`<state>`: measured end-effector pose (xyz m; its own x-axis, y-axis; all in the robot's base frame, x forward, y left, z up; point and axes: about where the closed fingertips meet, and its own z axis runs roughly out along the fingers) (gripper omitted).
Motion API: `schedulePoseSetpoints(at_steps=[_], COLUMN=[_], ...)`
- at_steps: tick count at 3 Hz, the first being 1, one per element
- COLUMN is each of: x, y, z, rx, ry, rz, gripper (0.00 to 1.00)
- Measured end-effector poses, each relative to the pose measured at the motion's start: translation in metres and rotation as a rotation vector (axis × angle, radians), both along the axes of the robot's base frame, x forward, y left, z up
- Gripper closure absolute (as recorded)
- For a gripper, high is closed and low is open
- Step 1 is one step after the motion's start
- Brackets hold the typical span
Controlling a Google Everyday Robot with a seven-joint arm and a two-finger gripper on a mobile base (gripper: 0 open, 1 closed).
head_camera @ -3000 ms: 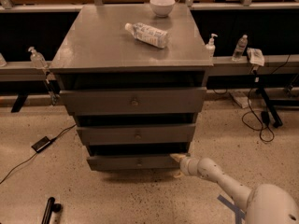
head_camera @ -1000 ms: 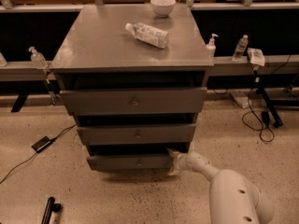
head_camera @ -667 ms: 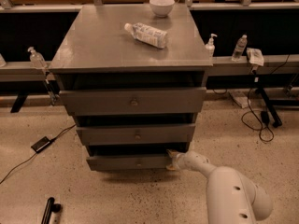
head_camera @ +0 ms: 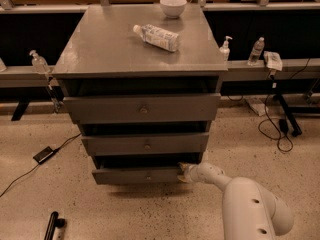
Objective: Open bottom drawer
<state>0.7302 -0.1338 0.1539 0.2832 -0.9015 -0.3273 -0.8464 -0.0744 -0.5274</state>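
Camera view: tool [head_camera: 184,174], grip state unclear, at right end of bottom drawer [head_camera: 140,175] front.

The counter [head_camera: 100,49] is plain matte grey, and the 3 drawer fronts under its near edge match it, the bottom drawer [head_camera: 135,176] included. The tool [head_camera: 183,173], pale tan, sits at that drawer's right end, below the counter's near right corner, on a glossy white arm [head_camera: 250,211]. A white bowl [head_camera: 173,6] stands at the far edge. The bottle [head_camera: 156,37] is clear with a pale label. The floor [head_camera: 40,209] is speckled beige.
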Motion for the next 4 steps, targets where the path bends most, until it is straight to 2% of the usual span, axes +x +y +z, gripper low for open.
schedulePoseSetpoints(at_steps=[4], x=[-0.0001], y=[0.0000], z=[0.0004], rx=[0.000], ry=[0.000], rz=[0.000], gripper=[1.00])
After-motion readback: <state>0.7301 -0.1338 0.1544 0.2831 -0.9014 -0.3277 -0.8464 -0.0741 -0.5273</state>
